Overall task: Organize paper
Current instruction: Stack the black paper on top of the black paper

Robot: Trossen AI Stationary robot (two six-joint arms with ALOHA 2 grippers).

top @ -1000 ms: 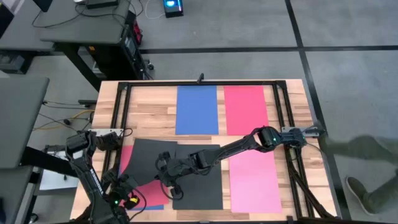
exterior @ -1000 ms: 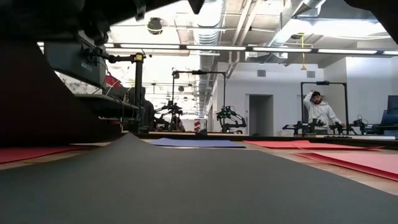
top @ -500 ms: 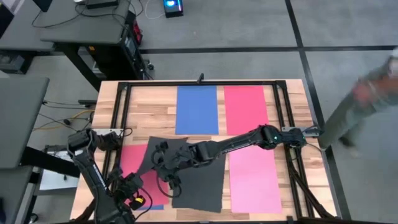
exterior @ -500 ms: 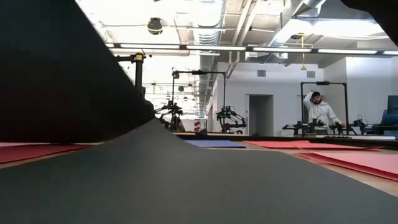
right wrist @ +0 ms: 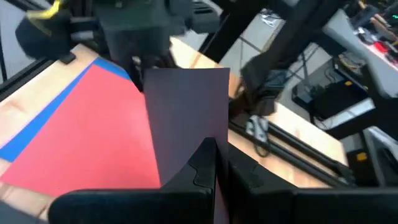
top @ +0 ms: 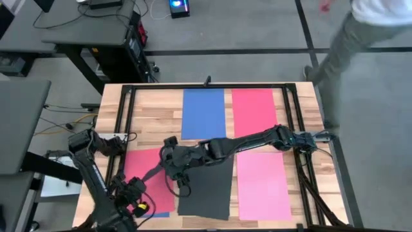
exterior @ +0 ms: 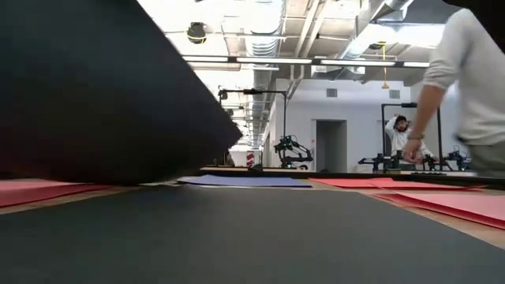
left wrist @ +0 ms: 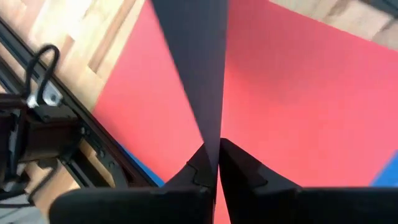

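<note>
Two dark grey sheets of paper show. One [top: 205, 189] lies flat near the table's near edge. The other [right wrist: 186, 112] is raised almost on edge over a red sheet [top: 143, 169], which lies on a blue sheet [right wrist: 37, 124]. My left gripper [left wrist: 212, 149] is shut on its near-left end, at the table's near left [top: 138, 191]. My right gripper [right wrist: 216, 146] is shut on its other end, above the table's middle [top: 171, 162]. The low view shows the raised sheet [exterior: 95, 87] as a dark slanting plane. My left gripper pinches the raised dark sheet's near-left end [left wrist: 211, 134] between its two fingers, slanting down from the near left. The sheet runs away from the fingers edge-on, clear of the red sheet below. My right gripper pinches the same sheet's opposite end [right wrist: 208, 134] between its two fingers, reaching in from the table's right and slanting down. The sheet stretches almost on edge from these fingers to my left gripper [right wrist: 149, 62], lifted off the table.
A blue sheet [top: 203, 113] and a red sheet [top: 254, 112] lie at the far side, a pink sheet [top: 262, 185] at the near right. A black frame [top: 291, 116] runs round the table. A person [top: 360, 29] walks past the far right corner.
My right gripper has risen and gone toward the table's far side, carrying the dark sheet's far end up. The sheet, first lying skewed over the red and the other dark sheet, now stands tipped almost on edge. My left gripper has risen a little with its end.
</note>
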